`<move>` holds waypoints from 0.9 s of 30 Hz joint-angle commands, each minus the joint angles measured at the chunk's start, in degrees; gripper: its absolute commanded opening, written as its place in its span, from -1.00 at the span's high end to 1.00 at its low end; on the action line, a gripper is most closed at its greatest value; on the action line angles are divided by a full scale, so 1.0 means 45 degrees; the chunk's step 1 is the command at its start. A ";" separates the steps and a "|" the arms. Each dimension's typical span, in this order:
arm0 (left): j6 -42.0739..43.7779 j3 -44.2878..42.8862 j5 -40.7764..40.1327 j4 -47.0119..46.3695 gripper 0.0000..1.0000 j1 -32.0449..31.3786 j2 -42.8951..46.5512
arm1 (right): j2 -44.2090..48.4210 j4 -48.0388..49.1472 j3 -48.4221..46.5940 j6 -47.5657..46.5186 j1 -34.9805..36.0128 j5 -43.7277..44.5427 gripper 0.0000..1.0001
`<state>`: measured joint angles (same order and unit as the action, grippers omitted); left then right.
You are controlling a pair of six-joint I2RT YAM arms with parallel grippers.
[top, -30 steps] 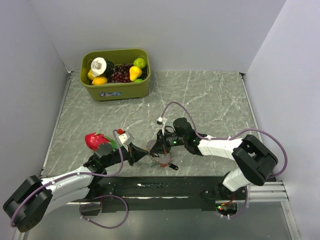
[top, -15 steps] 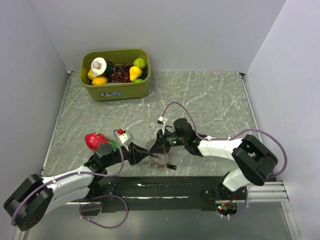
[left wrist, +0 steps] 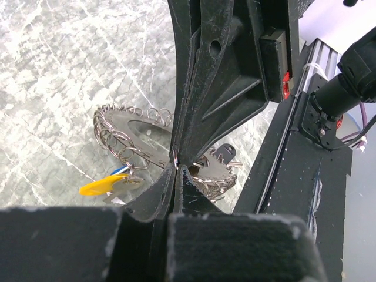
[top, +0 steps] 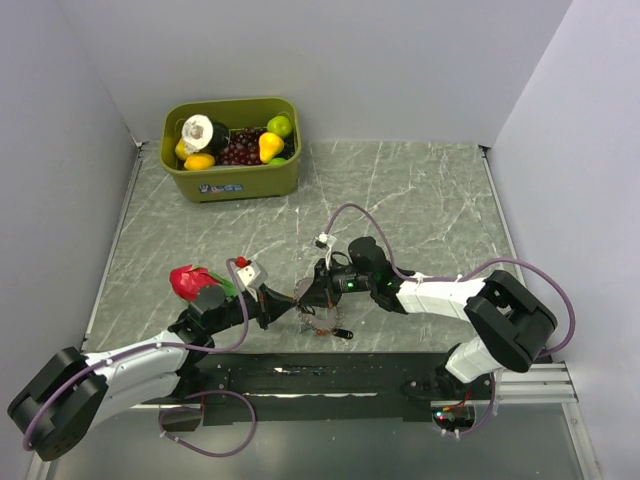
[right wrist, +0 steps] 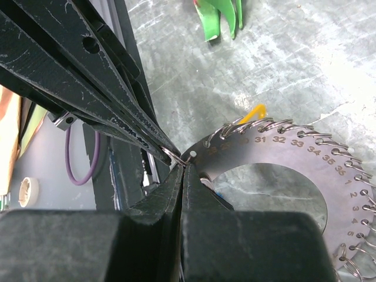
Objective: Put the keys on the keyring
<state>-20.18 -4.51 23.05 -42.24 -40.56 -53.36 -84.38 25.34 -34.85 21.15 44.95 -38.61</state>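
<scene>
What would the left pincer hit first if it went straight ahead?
The right pincer: its tips face the left pincer nose to nose, both shut on the edge of the keyring.

Nos. 31–36, then 1, 2 engraved round rim of keyring (right wrist: 305, 154) disc.

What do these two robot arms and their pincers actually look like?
Both the left arm and right arm have white links between bulky black joints, trailed by purple cables. The left gripper and right gripper are black, with two slim, tapering, scuffed fingers.
</scene>
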 commanded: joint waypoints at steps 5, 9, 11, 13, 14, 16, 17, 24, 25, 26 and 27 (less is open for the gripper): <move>0.0578 0.0358 0.0034 -0.1668 0.98 -0.0050 0.0862 | 0.1113 0.1302 0.0165 -0.0070 0.0090 -0.0894 0.78; 0.0950 0.0319 0.0366 -0.1493 0.98 -0.0050 0.1018 | 0.2381 0.0289 0.0342 -0.0635 0.0070 0.0140 0.17; 0.1163 0.0300 0.0775 -0.1628 0.98 -0.0050 0.1077 | 0.3298 -0.0432 0.0323 -0.0967 0.0031 0.0744 -0.12; 0.1262 0.0378 0.1068 -0.1823 0.98 -0.0050 0.1252 | 0.4194 -0.0825 0.0323 -0.1436 -0.0066 0.1001 -0.32; 0.1302 0.0417 0.1321 -0.1941 0.98 -0.0050 0.1350 | 0.4451 -0.0982 0.0265 -0.1573 -0.0086 0.1137 -0.36; 0.1380 0.0359 0.1498 -0.2059 0.98 -0.0050 0.1701 | 0.5017 -0.1275 0.0129 -0.1925 -0.0144 0.1003 -0.42; 0.1496 0.0300 0.1712 -0.2059 0.98 -0.0050 0.1838 | 0.5117 -0.1373 0.0050 -0.2061 -0.0126 0.0867 -0.42; 0.1673 -0.0519 0.2572 -0.2059 0.98 -0.0148 0.2288 | 0.4923 -0.1668 -0.0556 -0.3292 -0.0145 -0.1417 -0.26; 0.1692 -0.0598 0.2593 -0.2020 0.98 -0.0206 0.2269 | 0.4865 -0.1667 -0.0711 -0.3351 -0.0184 -0.1923 -0.23; 0.1712 -0.0715 0.2632 -0.2039 0.98 -0.0226 0.2288 | 0.4825 -0.1667 -0.0790 -0.3371 -0.0165 -0.2102 -0.20; 0.1712 -0.0735 0.2574 -0.2059 0.98 -0.0303 0.2288 | 0.4709 -0.1686 -0.0868 -0.3410 -0.0145 -0.2239 -0.14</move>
<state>-14.00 -3.95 31.90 -46.04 -41.04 -43.81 -62.41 17.58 -34.94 8.88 44.53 -42.65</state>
